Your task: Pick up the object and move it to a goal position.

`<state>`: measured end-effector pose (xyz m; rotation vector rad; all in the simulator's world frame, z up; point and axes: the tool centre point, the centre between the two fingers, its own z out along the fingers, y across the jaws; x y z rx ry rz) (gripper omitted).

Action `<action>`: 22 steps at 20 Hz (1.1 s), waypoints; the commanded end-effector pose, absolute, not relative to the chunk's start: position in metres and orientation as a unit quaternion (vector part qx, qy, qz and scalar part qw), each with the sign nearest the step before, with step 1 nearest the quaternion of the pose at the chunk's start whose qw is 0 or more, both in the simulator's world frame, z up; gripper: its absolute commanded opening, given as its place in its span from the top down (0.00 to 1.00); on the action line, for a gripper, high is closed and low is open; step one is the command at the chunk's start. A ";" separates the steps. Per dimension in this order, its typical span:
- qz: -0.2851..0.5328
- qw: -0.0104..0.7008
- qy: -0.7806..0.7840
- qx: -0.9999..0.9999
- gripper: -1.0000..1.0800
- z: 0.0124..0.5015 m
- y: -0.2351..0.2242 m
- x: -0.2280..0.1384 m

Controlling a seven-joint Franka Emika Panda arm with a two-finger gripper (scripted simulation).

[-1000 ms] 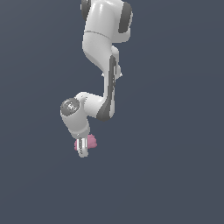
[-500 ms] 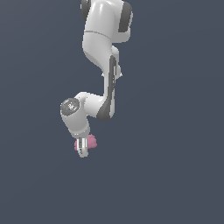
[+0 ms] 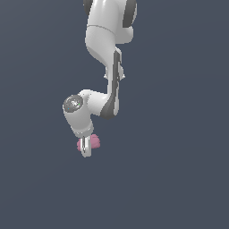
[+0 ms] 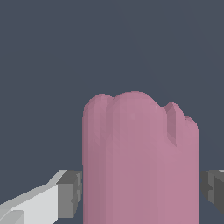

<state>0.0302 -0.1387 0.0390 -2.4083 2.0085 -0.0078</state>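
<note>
The object (image 3: pixel 95 142) is a small pink lumpy blob held at the tip of the white arm, below the middle of the exterior view. My gripper (image 3: pixel 86 150) is shut on it, with pink showing on both sides of the white finger (image 3: pixel 86 146). In the wrist view the object (image 4: pixel 140 162) fills the space between the two grey pads (image 4: pixel 70 194), which press against its sides. My gripper (image 4: pixel 140 197) holds it above a plain dark grey ground.
The white arm (image 3: pixel 107 53) comes down from the top of the exterior view and bends at a joint (image 3: pixel 74 105) just above the gripper. Plain dark grey surrounds it on all sides.
</note>
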 end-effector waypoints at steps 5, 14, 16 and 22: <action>-0.002 0.003 0.640 -0.768 1.00 0.065 -0.126 0.011; 0.000 0.003 0.640 -0.768 1.00 0.121 -0.100 -0.032; 0.000 0.003 0.640 -0.768 1.00 0.134 -0.094 -0.041; 0.000 0.003 0.640 -0.768 1.00 0.172 -0.077 -0.069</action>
